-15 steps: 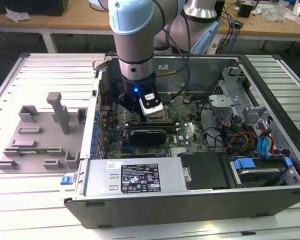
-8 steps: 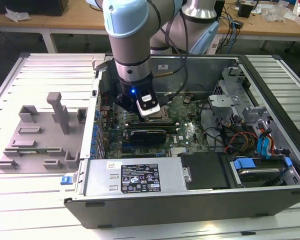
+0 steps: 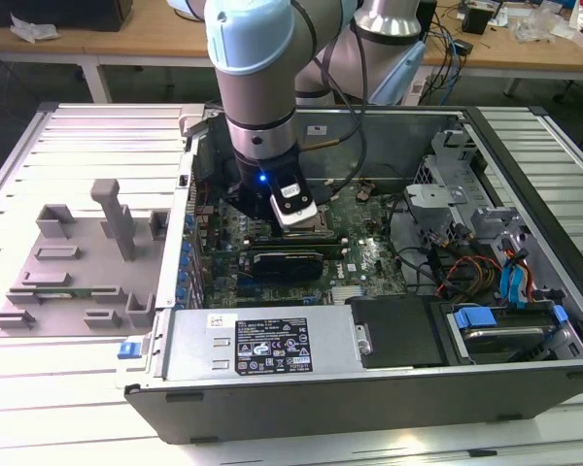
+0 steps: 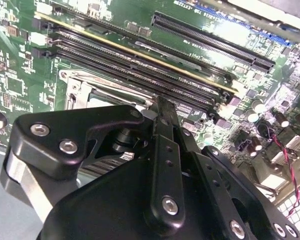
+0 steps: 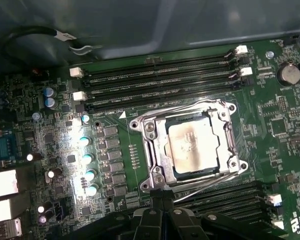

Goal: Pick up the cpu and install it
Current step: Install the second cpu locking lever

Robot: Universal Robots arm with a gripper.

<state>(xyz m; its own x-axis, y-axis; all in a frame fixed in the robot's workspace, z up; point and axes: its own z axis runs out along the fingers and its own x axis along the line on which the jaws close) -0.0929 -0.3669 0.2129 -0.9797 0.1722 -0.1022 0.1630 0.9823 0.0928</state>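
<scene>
**CPU seated in socket, gripper held above**

The cpu (image 5: 194,145) is seen lying flat inside the metal-framed socket (image 5: 155,150) on the motherboard (image 5: 115,145), between the memory slots (image 5: 160,80), so placement appears done. The gripper (image 5: 162,210) is held just over the socket's edge, its fingers brought together with nothing between them. In the exterior view the arm (image 3: 257,87) is lowered into the open computer case (image 3: 525,175), while the grey tray (image 3: 78,262) lies outside

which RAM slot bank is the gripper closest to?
The bank below the cpu socket, beside the gripper; the other bank lies beyond the socket.
</scene>
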